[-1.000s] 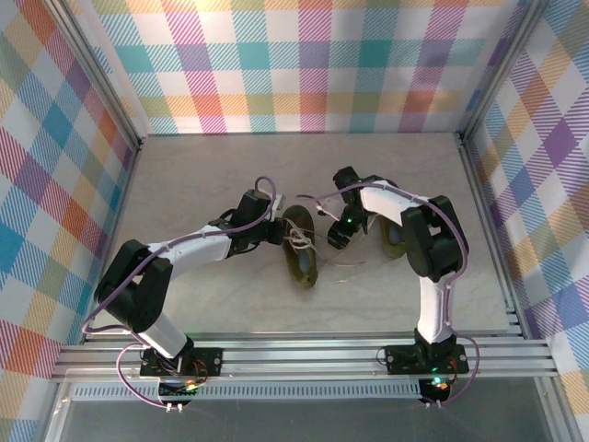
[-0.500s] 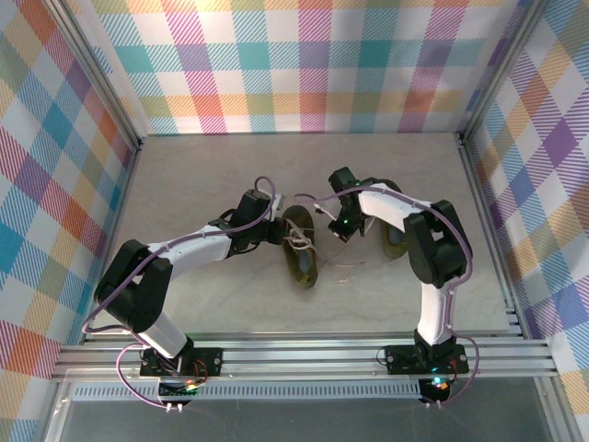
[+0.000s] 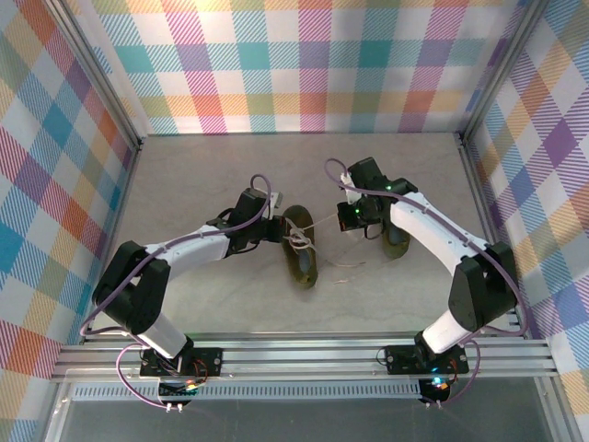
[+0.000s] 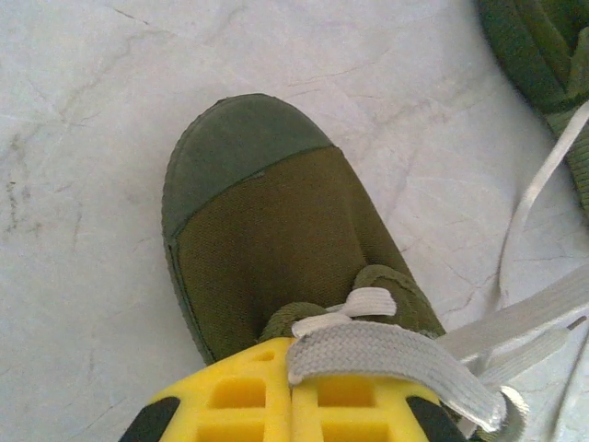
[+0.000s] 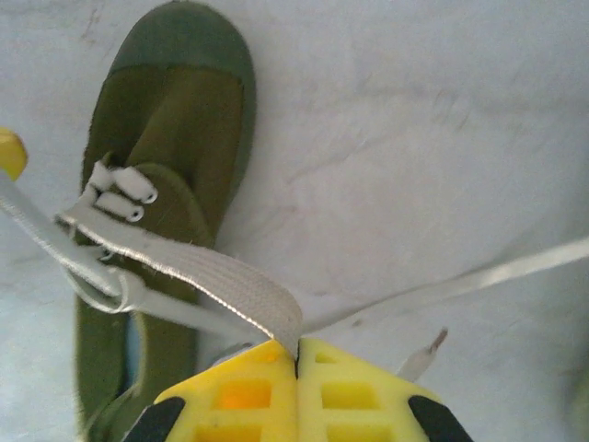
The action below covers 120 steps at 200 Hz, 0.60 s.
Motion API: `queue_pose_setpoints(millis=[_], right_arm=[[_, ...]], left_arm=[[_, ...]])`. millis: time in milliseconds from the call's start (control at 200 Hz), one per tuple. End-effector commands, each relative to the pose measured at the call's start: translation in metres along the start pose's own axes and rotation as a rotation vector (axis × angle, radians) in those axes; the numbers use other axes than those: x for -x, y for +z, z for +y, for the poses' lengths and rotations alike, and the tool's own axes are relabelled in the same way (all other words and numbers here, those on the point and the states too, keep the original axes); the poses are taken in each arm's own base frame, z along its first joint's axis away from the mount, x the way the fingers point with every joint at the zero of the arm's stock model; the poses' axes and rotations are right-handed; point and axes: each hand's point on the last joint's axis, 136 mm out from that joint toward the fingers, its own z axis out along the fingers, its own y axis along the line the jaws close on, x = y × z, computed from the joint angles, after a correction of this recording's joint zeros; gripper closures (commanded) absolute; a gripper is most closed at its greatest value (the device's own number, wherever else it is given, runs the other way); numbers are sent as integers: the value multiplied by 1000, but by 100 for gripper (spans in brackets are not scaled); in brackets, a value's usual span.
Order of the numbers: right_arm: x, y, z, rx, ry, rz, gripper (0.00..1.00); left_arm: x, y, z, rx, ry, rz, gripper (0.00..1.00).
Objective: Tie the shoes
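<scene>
The pale worktop (image 3: pixel 212 175) lies inside plaid walls (image 3: pixel 304 64). The left arm (image 3: pixel 184 249) rises from its base at 7 o'clock, folds at the elbow and stretches low toward 2 o'clock. Its wrist ends just at the 9 o'clock side of the middle shoe (image 3: pixel 301 247). The right arm (image 3: pixel 442 235) climbs from 5 o'clock, bends near the 3 o'clock wall and sweeps back toward 10 o'clock.

The middle shoe lies near the centre, its length running roughly 12 to 6. The second shoe (image 3: pixel 398 241) lies at its 3 o'clock, partly under the right arm.

The left jaws are pressed together on a flat lace (image 4: pixel 386 354) just over the shoe's tongue. The right jaws are likewise closed, pinching a lace band (image 5: pixel 212 281) that runs taut from the eyelets. A loose strand (image 5: pixel 479 276) trails off toward 3 o'clock across the worktop.
</scene>
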Motion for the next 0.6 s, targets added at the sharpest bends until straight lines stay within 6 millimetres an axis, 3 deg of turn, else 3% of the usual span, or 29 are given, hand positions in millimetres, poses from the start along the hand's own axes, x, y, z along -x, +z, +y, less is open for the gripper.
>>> queue_pose_setpoints(millis=[0,110,260,595], right_arm=[[-9,-10,16,75,184,55,100],[-27,-11,2,-20,271,138,100],[-48,-6,-36,-209,316,164,100],[-29,-4,-73,-393,315,105,100]], left_arm=[[20,-12,-9,-42,-19,-48,100],[22,-15,-13,-59,-21,-56,100],[22,-19,-10,-43,-19,-69,100],[16,-19,-1,-8,-18,-58,100]])
